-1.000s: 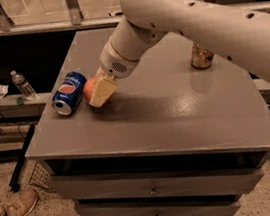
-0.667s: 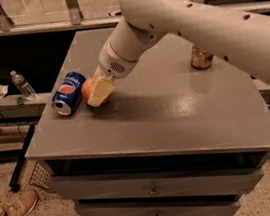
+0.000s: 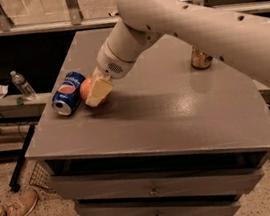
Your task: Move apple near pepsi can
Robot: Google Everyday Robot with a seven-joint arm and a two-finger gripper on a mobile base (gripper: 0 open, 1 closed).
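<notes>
The pepsi can [image 3: 68, 93] lies on its side at the left edge of the grey cabinet top [image 3: 167, 120], its silver end facing front-left. The red and yellowish apple [image 3: 88, 89] rests on the top right beside the can, about touching it. My gripper [image 3: 97, 91] is down over the apple's right side, its cream-coloured finger [image 3: 99, 90] covering much of it. The other finger is hidden behind the apple. The white arm reaches in from the upper right.
A gold-brown can [image 3: 200, 59] stands at the back right of the top. A small clear water bottle [image 3: 22, 85] stands on a low ledge to the left. Drawers run below the front edge. A shoe [image 3: 9, 214] is on the floor at lower left.
</notes>
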